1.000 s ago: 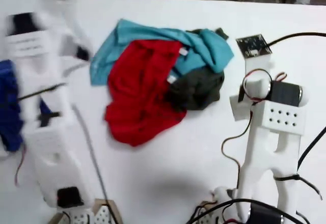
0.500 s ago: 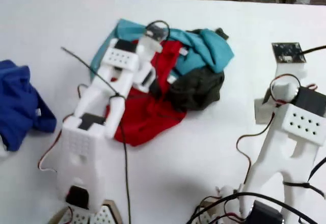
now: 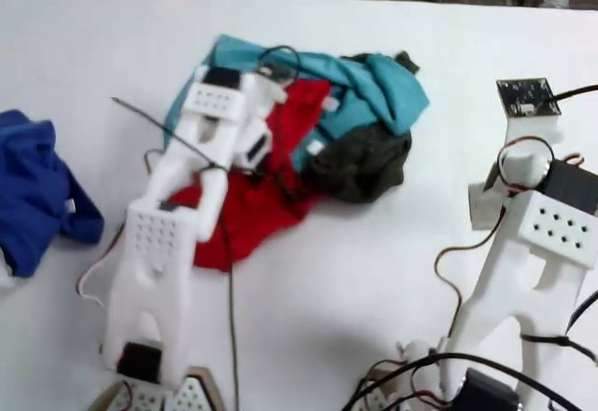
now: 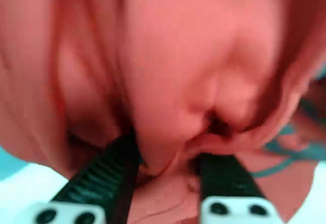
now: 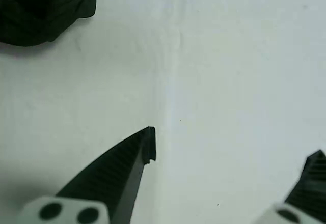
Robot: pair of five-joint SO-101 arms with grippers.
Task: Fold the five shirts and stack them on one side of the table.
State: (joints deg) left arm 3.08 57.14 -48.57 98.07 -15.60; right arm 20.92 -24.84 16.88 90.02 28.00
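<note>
At the far left edge of the white desk [image 3: 327, 318] lies a blue shirt [image 3: 37, 187], crumpled and well apart from the other clothes. Next to it the left arm [image 3: 159, 252] stretches from the near edge up toward the middle of the desk, its wrist over the heap of clothes. The left end effector [image 4: 165, 158] is closed on the red shirt [image 3: 252, 210]: in the left wrist view a bunched fold of red cloth sits pinched between the two black ribbed fingers [image 4: 107, 175]. The red shirt is spread rumpled on the desk under the arm (its near hem reaches closest to the arm's base). A teal shirt [image 3: 374, 84] lies partly beneath it along the far side and spills out to the right. A dark shirt [image 3: 360, 163] is balled up just right of the red one, touching both it and the teal one. Further right stands the right arm [image 3: 523, 233], apart from the heap, over bare desk. The right end effector [image 5: 233, 150] is open, its fingers spread wide above the white surface with nothing between them, and the edge of the dark shirt lies off to one side of it in the right wrist view.
</note>
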